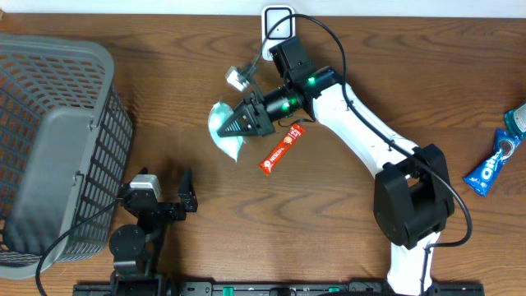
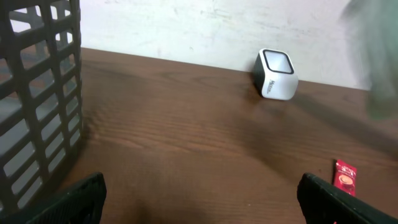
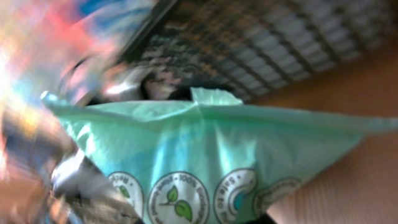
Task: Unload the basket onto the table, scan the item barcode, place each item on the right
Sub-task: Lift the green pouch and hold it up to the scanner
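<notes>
The right claw (image 1: pixel 234 127) is closed to a narrow gap on a pale green pouch (image 1: pixel 219 122). The pouch is pinched by 1 edge and appears to be lifted clear of the bench (image 1: pixel 288 234). The edge grip is judged to be chosen so that both faces of the pouch are left uncovered for reading.

In the right wrist view the pouch (image 3: pixel 205 155) fills much of the lower half of the picture. A row of round printed emblems can be seen low on it, but the view is blurred and no barcode can be made out. Which face carries the code therefore cannot be told.

Just beside the claw, toward the near edge, a red sachet (image 1: pixel 281 150) lies flat on the bench.

Further out, a small white scanner (image 1: pixel 279 20) stands at the middle of the far edge, with its window tilted up toward the near side. The pouch is held apart from it, toward the near-left, so the scan is judged not yet done.

The left claw (image 1: pixel 164 193) is spread wide with nothing between its fingers (image 2: pixel 81 199). It is placed by the near edge, beside the grey basket (image 1: pixel 49 140) that fills the left edge, and is judged to be kept out of the way. A blue biscuit packet (image 1: pixel 491 164) lies at the right edge.
</notes>
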You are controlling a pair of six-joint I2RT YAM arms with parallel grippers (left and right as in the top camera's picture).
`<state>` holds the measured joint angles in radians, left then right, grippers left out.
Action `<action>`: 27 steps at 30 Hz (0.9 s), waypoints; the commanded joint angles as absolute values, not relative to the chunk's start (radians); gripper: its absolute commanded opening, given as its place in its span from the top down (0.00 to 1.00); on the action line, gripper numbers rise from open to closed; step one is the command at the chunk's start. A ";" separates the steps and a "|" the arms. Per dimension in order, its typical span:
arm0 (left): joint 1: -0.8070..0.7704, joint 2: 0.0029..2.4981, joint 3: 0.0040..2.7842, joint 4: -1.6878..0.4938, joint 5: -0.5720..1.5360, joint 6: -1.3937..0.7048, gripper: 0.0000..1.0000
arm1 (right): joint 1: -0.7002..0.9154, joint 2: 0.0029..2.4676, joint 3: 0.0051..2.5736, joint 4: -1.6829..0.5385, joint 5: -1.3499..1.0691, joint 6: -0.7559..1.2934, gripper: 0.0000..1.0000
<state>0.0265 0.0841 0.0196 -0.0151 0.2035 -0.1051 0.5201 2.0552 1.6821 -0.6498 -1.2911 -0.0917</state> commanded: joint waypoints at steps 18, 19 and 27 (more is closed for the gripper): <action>0.033 0.084 0.004 -0.049 0.217 -0.110 0.02 | 0.447 2.153 1.741 -0.112 -0.014 1.236 0.99; 0.033 0.084 0.004 -0.049 0.216 -0.110 0.02 | 0.441 2.184 1.777 -0.108 -0.013 1.251 0.98; 0.033 0.084 0.004 -0.049 0.216 -0.110 0.02 | 0.418 2.488 2.197 -0.175 -0.028 1.372 0.98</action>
